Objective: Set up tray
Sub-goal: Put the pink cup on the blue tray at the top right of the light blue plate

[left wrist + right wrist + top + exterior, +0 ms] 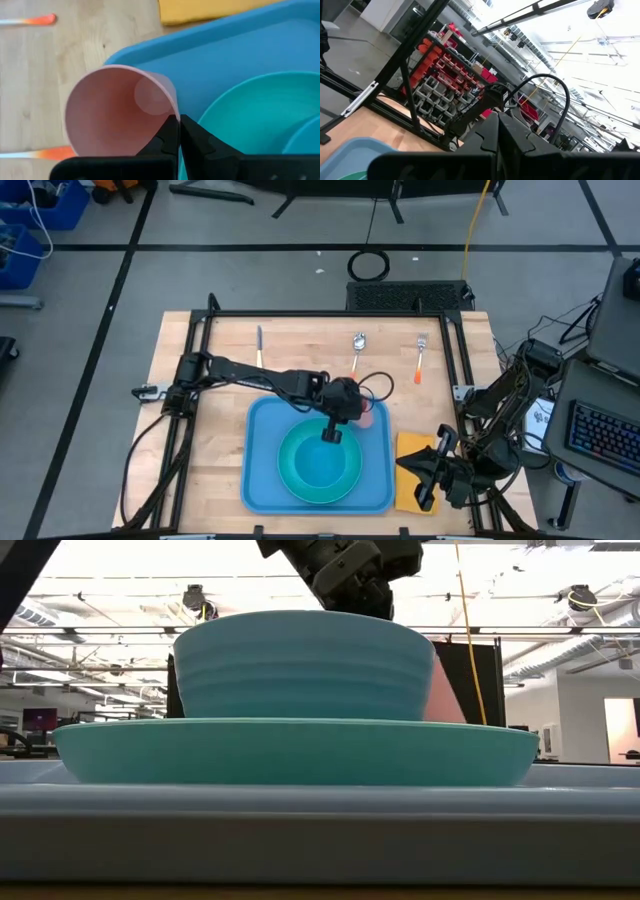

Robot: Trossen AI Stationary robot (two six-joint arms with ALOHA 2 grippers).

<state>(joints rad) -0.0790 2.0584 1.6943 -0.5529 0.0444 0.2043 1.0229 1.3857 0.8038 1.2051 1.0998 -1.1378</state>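
Pink cup being set at the tray's far right corner

The light-blue tray [262,480], raised-rimmed, sits mid-counter carrying a turquoise plate [300,480] and bowl [303,662]. The left gripper [178,131], jaws pinched on the pink cup [115,110] rim, should probably lower it straight, clear of the plate. Beside the tray, the right gripper [428,485] waits shut.

We look straight down on the table, level and close against the tray [320,820] rim, the left wrist looking down and the right out into the room, tray shared throughout.
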